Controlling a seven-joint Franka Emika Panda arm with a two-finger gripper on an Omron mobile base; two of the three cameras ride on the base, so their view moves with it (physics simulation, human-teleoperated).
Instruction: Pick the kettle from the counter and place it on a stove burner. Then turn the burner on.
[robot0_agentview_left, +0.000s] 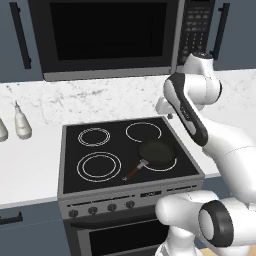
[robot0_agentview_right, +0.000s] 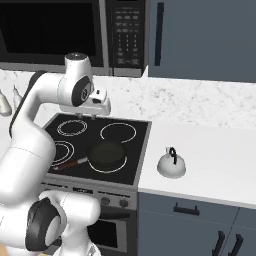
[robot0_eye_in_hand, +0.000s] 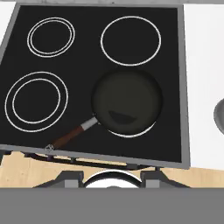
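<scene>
The kettle (robot0_agentview_right: 171, 163) stands upright on the white counter (robot0_agentview_right: 220, 155) to the right of the stove (robot0_agentview_right: 137, 165), near the counter's front edge and just beside the stove's right side. Nothing touches it. In the hand view a sliver of it shows at the right edge (robot0_eye_in_hand: 218, 116).

The gripper (robot0_agentview_right: 86, 116) hangs above the stove's front edge, well apart from the kettle. It points down at the cooktop. The fingers stand apart, and nothing sits between them.

A black frying pan (robot0_agentview_right: 105, 154) rests on the front right burner (robot0_eye_in_hand: 131, 131), its brown handle (robot0_eye_in_hand: 70, 136) pointing toward the stove's front edge. The other three burners are bare. Two slim whitish bottles (robot0_agentview_left: 22, 123) stand on the counter left of the stove, against the marble wall. A microwave (robot0_agentview_left: 110, 35) hangs above the stove.
</scene>
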